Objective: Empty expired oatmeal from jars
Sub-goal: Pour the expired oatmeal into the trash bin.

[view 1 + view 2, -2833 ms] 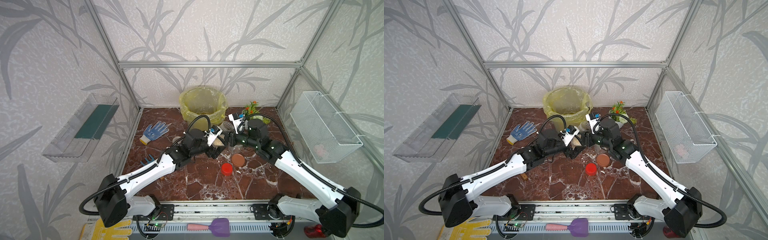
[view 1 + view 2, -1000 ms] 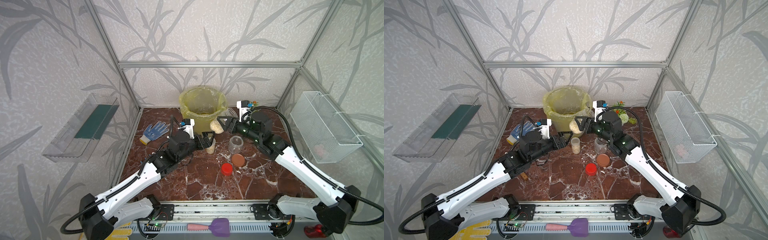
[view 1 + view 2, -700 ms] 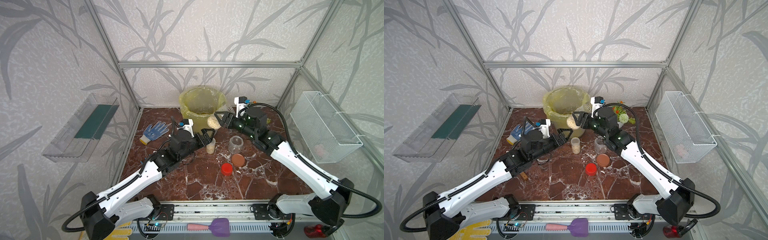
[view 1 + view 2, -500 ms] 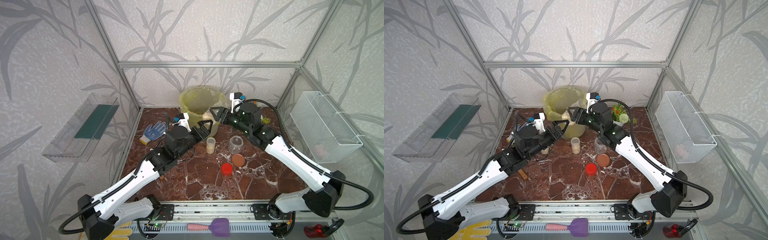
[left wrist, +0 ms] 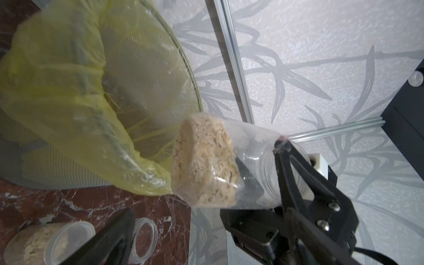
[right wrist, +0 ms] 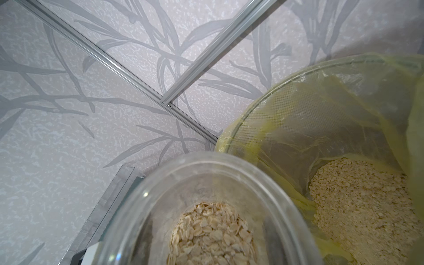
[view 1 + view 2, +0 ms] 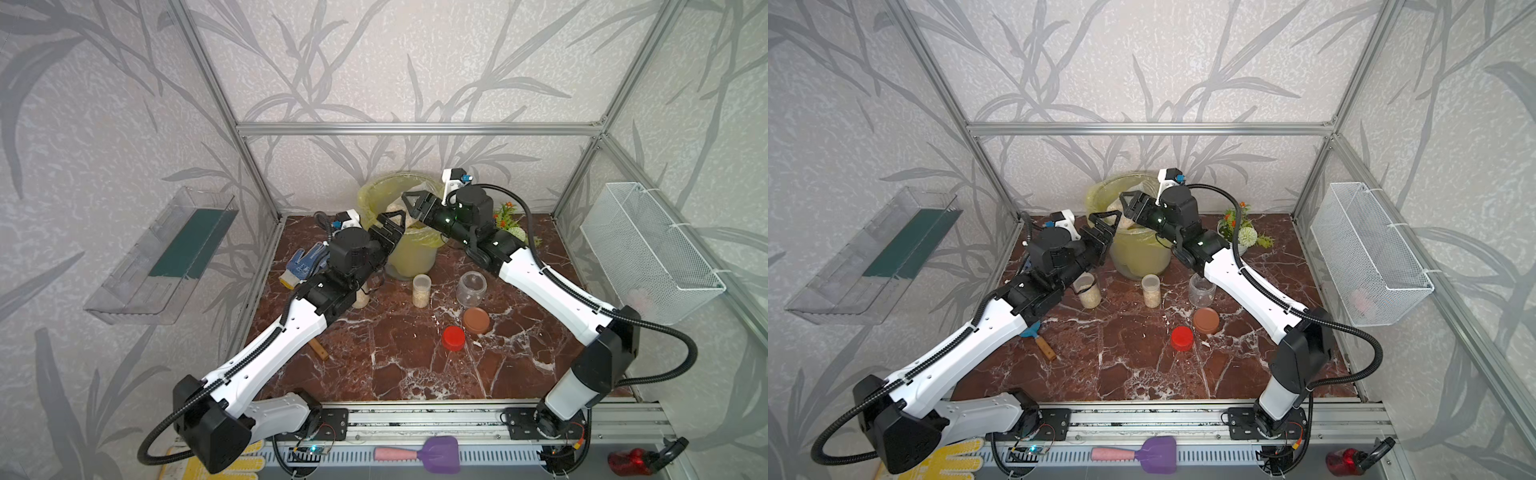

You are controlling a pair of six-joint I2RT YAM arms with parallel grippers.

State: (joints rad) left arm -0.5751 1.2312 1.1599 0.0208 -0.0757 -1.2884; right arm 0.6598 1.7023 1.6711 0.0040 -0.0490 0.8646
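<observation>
Oatmeal (image 6: 211, 234), pale and flaky, lies at the closed end of a wide clear jar (image 5: 206, 160) held over the mouth of the mesh waste bin (image 7: 415, 257), the largest item on the table. The bin's yellow liner bag (image 5: 68, 96) already holds a heap of flakes (image 6: 355, 211), which marks it as the dump site. Right gripper (image 7: 409, 205): closed part-way on the jar's threaded neck, so that the body projects beyond the fingers above the bin. The jar is tilted but no flakes are seen falling, so pouring is judged about to begin. Left gripper (image 7: 390, 226): jaws fully spread, empty, poised beside the bin rim near the held jar, probably to keep clear of the pour. On the marble floor (image 7: 395, 374) before the bin stand a wide jar with oatmeal (image 7: 1087, 289), an empty wide jar (image 7: 1201, 289) and a slim jar with oatmeal (image 7: 1150, 291), within reach of both arms. A brown lid (image 7: 1206, 320) and a red lid (image 7: 1182, 338) lie just in front of the empty jar, out of the pouring path. Obscured: in a top view the left forearm (image 7: 299, 324) covers most of the wide jar with oatmeal (image 7: 360, 298). Whether the slim jar is capped cannot be told. The held jar is barely distinguishable from the liner in both top views. A wooden-handled tool (image 7: 1044, 347) lies half under the left arm, its head unidentifiable.
</observation>
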